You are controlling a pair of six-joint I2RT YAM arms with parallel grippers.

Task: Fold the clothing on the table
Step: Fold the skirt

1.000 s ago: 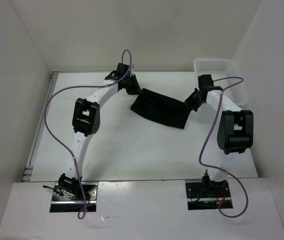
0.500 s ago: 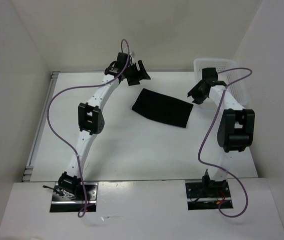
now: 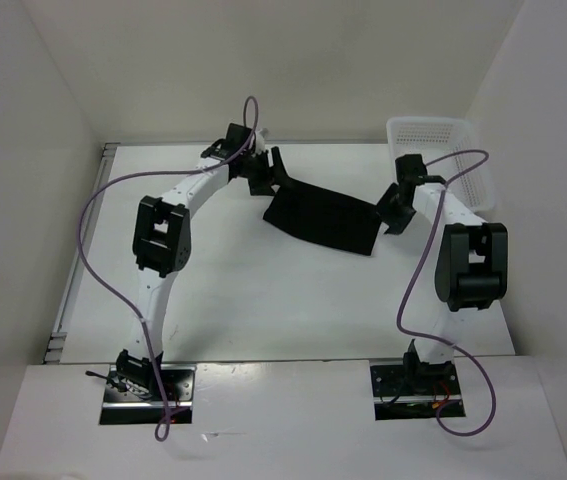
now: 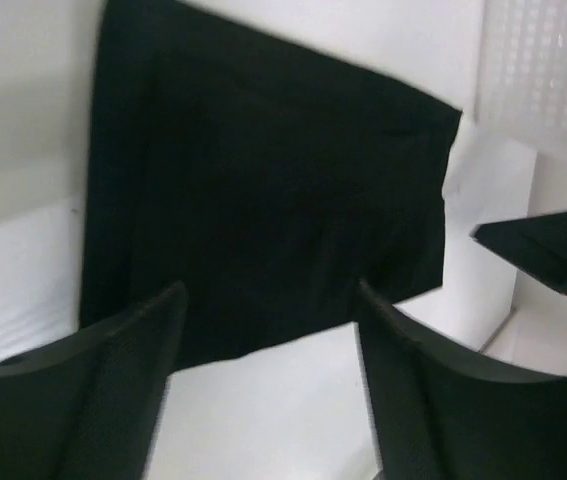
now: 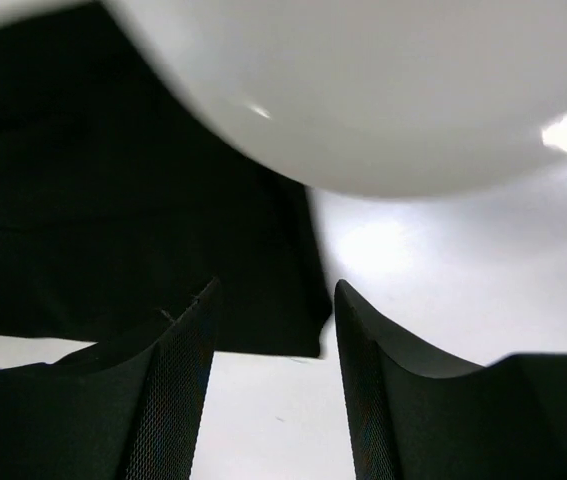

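The black clothing (image 3: 323, 217) lies flat on the white desk (image 3: 263, 300), near the middle of its far edge. It is set at a slant, with its right end closer to the arms. The left gripper (image 3: 279, 172) sits at the garment's far left corner, jaws spread wide and holding nothing. The right gripper (image 3: 395, 208) sits at the garment's right end, likewise spread and holding nothing. Whether either one touches the fabric cannot be told. A white perforated basket (image 3: 466, 152) stands in the desk's far right corner, just behind the right arm. What it holds cannot be made out.
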